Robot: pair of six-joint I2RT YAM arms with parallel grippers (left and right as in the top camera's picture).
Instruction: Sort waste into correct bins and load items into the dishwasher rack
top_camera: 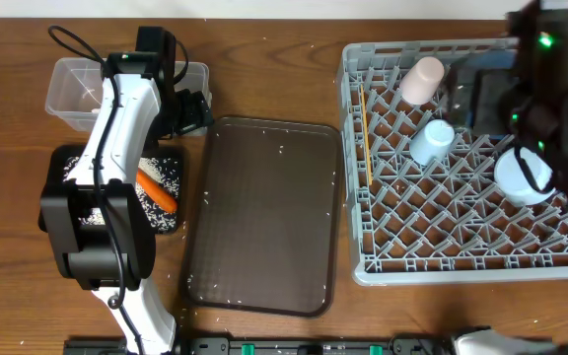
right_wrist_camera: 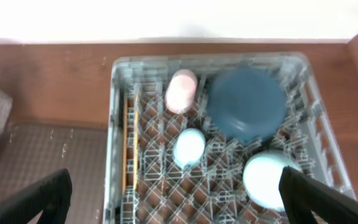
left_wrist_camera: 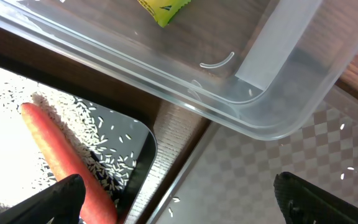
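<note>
My left claw hangs released, both fingers spread wide with nothing between them. Right below it, the rounded corner of the black tray lies just beside the edge of the brown serving tray. In the black tray the carrot lies aslant on a scatter of rice grains. Just beyond, the clear tub sits on the table with the green-yellow wrapper inside it.

My right claw is released too, fingers far apart and empty, hovering above the grey rack. Looking out from it, the small light-blue bowl sits nearest, toward the rack's outer side. The light-blue cup stands near the middle. Farther off, the pink cup rests just beside the big blue plate-bowl. The chopsticks lie along the rack wall nearest the serving tray.
</note>
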